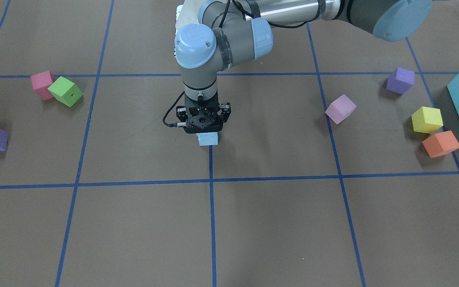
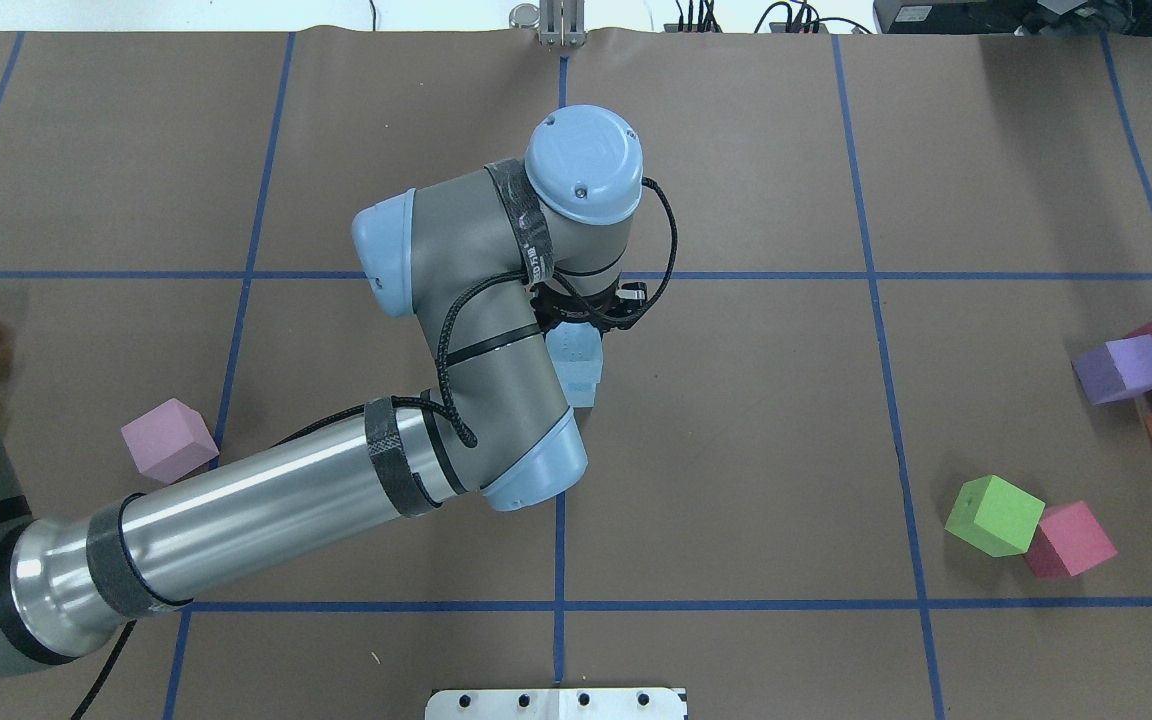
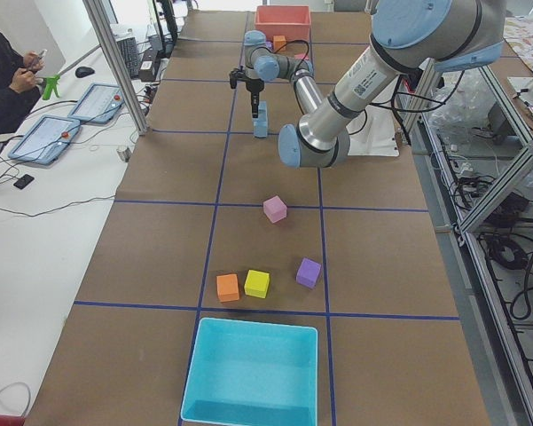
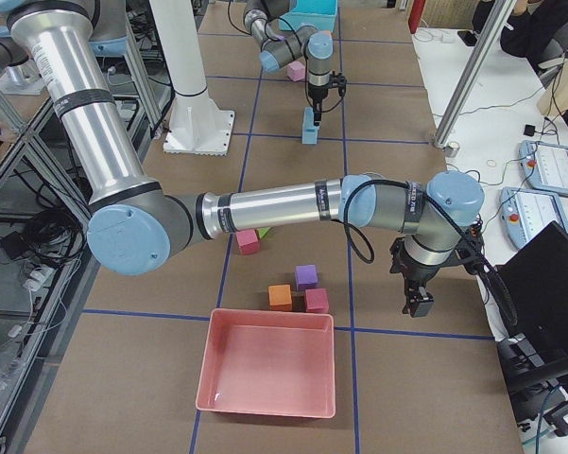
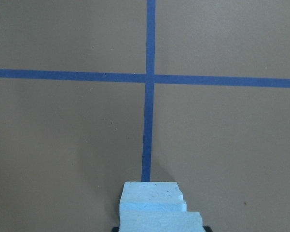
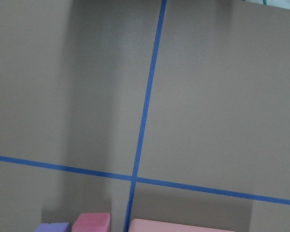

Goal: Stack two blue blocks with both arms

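Three blocks: the upper block point(image 5: 160, 221) is seen resting on the lower two point(image 5: 152, 192), at the centre of the desk point(image 1: 277, 223), partway along a tape line point(image 5: 146, 145).
Stack axis: vertical; a single upright column is shown in both side views.
Facing: the sides are set roughly square to the tape line. A small step is seen between the blocks in the left wrist view, possibly only perspective.
Left end effector point(image 1: 204, 127): pointed straight down, directly above the column. Dark fingertips are seen against the upper block's two sides, so it appears closed on that block at block width.
Right end effector point(image 4: 421, 305): held well apart from the stack, near the pink tray point(image 4: 265, 374) at the robot's right end of the desk. Its width cannot be told.
Nearer arm: the left, by far.
Step judged: placement made, release not yet done.
Next move judged: the fingers are to be widened, then lifted straight up along the column's axis.
Risk: the upper block could be dragged sideways if the lift is slanted.
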Controlling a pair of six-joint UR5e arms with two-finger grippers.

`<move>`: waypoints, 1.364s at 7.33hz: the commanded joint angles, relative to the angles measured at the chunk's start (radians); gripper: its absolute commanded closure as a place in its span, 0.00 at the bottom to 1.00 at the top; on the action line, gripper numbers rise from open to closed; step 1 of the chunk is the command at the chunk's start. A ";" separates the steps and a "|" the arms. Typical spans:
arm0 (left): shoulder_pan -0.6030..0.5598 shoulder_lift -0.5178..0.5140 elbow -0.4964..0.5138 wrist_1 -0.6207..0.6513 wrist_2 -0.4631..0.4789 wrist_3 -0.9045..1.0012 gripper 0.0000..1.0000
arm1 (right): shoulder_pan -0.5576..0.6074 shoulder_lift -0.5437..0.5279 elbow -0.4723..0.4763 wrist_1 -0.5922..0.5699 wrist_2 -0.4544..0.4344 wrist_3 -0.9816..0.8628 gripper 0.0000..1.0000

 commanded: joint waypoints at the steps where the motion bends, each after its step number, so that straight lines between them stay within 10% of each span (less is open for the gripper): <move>1: 0.003 0.012 0.006 -0.004 0.001 0.015 0.42 | 0.000 0.001 0.000 0.000 0.000 0.000 0.00; 8: 0.015 0.012 0.004 -0.014 0.001 0.013 0.41 | 0.000 0.001 0.000 0.000 0.000 0.002 0.00; 10: 0.015 0.043 0.006 -0.068 0.001 0.013 0.17 | 0.000 0.003 0.000 0.000 0.000 0.002 0.00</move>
